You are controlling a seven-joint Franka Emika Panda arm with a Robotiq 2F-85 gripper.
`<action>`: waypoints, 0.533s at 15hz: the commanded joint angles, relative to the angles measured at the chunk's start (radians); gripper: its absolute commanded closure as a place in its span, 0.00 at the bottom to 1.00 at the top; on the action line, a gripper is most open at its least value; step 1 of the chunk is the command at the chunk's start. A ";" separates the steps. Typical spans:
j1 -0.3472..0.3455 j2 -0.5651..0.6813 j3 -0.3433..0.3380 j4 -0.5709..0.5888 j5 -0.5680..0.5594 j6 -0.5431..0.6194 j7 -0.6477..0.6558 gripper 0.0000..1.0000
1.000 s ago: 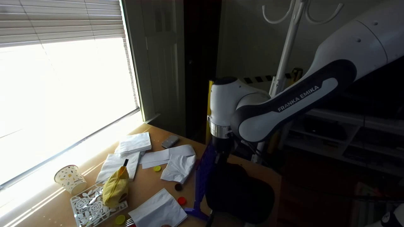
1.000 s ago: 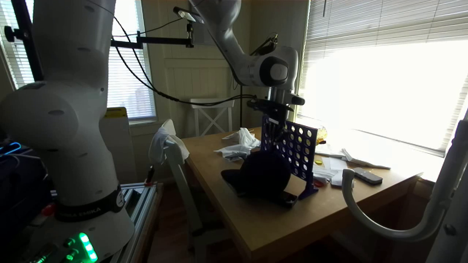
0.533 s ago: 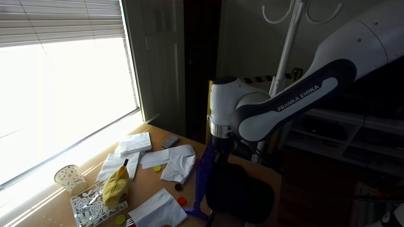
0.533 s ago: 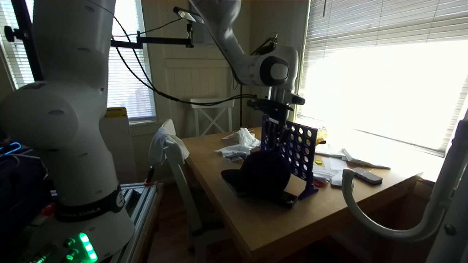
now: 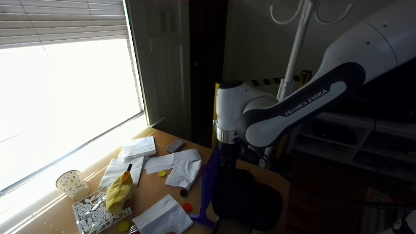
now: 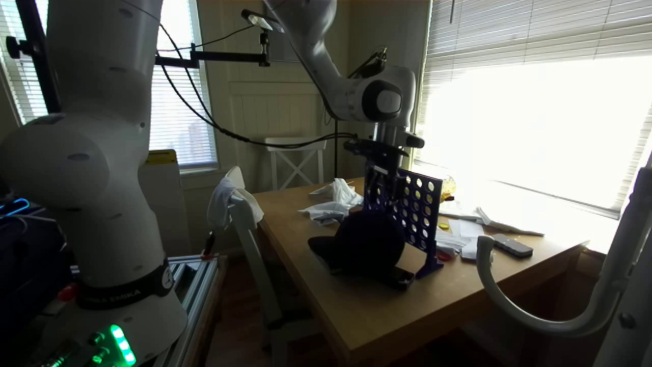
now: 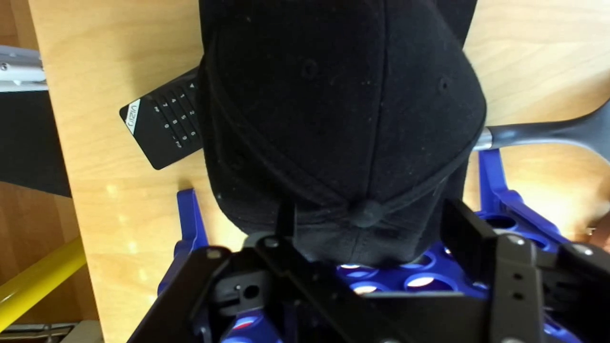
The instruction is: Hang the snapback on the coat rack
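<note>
Just below our gripper [image 7: 371, 221], jaws spread apart, we've got one black snapback [image 7: 329, 124] on the table [image 7: 124, 205]. One VIZIO remote [image 7: 164, 124] sits partly hidden by it; one blue Connect Four grid [image 6: 423, 204] stands near the gripper. Well away from our gripper, one white coat rack [image 5: 295, 52] shows two hooks [image 5: 282, 23] in an exterior view. Arm [image 5: 305, 102] reads FRANKA EMIKA.

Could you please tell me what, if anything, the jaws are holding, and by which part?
Nothing is held: the jaws stand open over the black snapback.
</note>
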 commanded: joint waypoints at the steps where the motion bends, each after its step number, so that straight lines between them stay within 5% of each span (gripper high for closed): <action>1: 0.019 0.020 -0.016 0.013 -0.017 -0.003 0.017 0.40; 8: 0.022 0.022 -0.017 0.015 -0.021 -0.005 0.018 0.55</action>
